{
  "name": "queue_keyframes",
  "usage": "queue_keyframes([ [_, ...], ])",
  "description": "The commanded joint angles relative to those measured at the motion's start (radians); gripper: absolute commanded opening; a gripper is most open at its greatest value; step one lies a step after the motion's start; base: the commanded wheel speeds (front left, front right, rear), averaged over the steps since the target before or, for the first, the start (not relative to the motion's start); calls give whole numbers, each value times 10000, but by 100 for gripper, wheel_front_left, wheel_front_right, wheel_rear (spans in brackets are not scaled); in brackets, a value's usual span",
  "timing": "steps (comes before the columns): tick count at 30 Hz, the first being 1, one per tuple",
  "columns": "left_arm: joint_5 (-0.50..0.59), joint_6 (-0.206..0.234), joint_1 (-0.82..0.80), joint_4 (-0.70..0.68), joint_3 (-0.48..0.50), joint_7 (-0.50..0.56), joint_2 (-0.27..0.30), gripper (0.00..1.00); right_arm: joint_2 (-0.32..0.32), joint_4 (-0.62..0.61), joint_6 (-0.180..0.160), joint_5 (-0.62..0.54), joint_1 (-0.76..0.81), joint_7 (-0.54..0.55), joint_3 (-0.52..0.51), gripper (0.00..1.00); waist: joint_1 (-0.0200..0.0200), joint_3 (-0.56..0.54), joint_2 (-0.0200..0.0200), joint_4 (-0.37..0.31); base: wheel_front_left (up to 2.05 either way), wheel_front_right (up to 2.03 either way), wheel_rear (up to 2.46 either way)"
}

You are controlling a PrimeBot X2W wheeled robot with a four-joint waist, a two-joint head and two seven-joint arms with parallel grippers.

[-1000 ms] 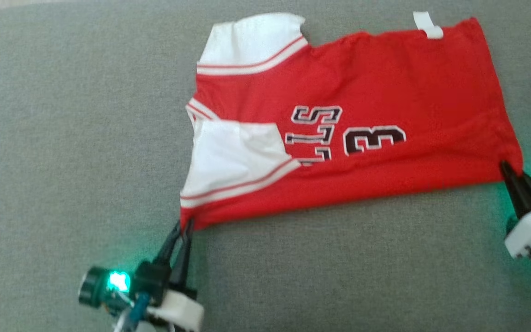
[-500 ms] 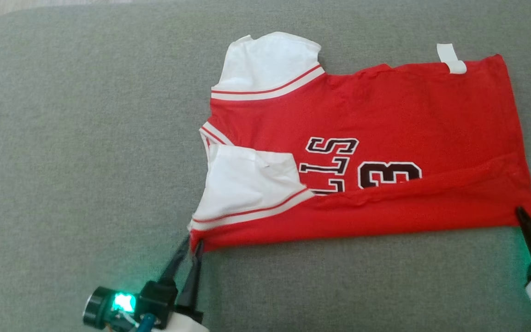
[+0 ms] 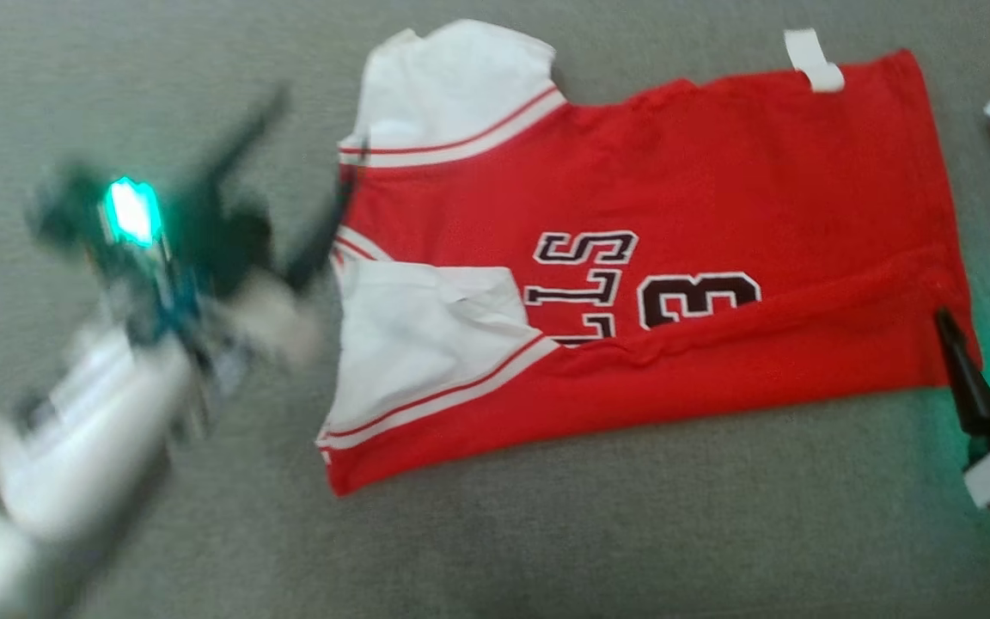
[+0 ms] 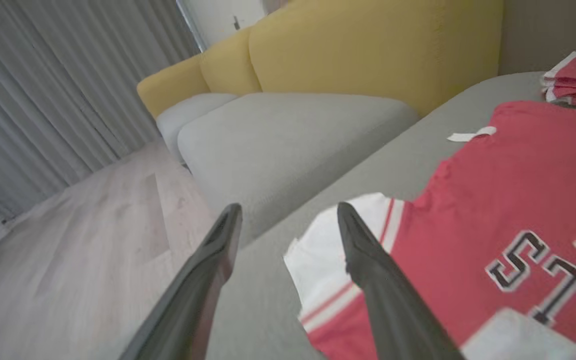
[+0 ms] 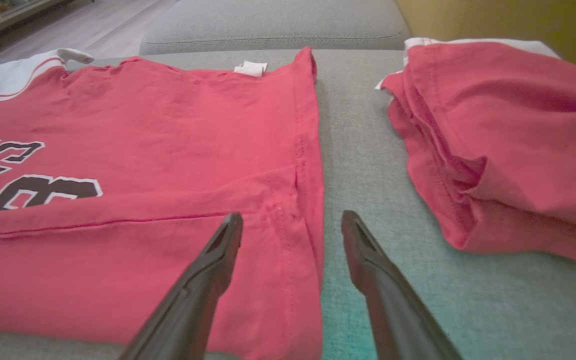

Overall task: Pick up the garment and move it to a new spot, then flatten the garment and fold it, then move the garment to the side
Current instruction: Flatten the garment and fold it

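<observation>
- Jersey (image 3: 675,198), red with white sleeves, lies spread on the grey seat cushion (image 3: 546,550), with its neck end toward your robot's left and its hem toward the right.
- Its near long edge is folded over toward the middle. The fold covers the lower part of the black lettering (image 3: 585,275) and of the number 3 (image 3: 697,297).
- One white sleeve (image 3: 426,344) lies folded on top of the jersey's red body. The other sleeve (image 3: 452,86) sticks out at the far neck-end corner.
- A white tag (image 3: 813,60) pokes out from the jersey's far edge, close to the hem.
- Your left gripper (image 4: 288,207) is released, with its fingers spread and nothing in them. It sits at the jersey's neck end, one finger in front of the far sleeve and the other off the cloth over bare cushion. The head view shows it smeared with blur, a green light (image 3: 130,211) glowing at its wrist.
- Your right gripper (image 5: 292,215) is also spread wide and empty. It straddles the jersey's hem edge at the near corner, one finger over red cloth and the other over cushion. You cannot tell whether the tips touch the cloth.
- A folded pile of red cloth (image 5: 493,130) rests on the same cushion just past the jersey's hem, apart from it.
- Beyond the jersey, the left wrist view shows a yellow sofa back (image 4: 368,50), a wooden floor (image 4: 93,240) and grey curtains (image 4: 43,75).
</observation>
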Motion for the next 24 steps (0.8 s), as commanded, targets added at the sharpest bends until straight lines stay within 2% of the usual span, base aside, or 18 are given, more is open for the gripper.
queue_keyframes([
  [1,-11,-482,-986,-15,383,377,450,100,-272,-389,-9,-135,-222,53,88,100,-2,473,0,-486,0,0,0],
  [3,-229,-1297,-2139,623,278,1111,515,100,-180,-642,-9,-261,-440,167,169,100,-2,754,0,-803,0,0,0],
  [4,-229,-1297,-2139,623,278,1111,515,100,-180,-642,-9,-261,-440,167,169,100,-2,754,0,-803,0,0,0],
  [6,-312,-1703,-3155,1319,62,1747,607,100,-76,-842,-9,-374,-661,243,286,100,-2,989,0,-1144,0,0,0],
  [8,-509,-1878,-3946,2029,-180,2261,654,100,37,-941,-9,-459,-853,251,374,100,-2,1194,0,-1448,0,0,0],
  [15,-1080,-1983,-5619,4060,-1494,2864,1187,100,460,-802,-9,-579,-1221,-3,670,100,-2,1750,0,-2236,0,0,0],
  [24,-1814,-1986,-6880,5262,-3328,3042,1931,100,629,-341,-9,-540,-1531,-369,948,100,-2,2187,0,-2606,0,0,0],
])
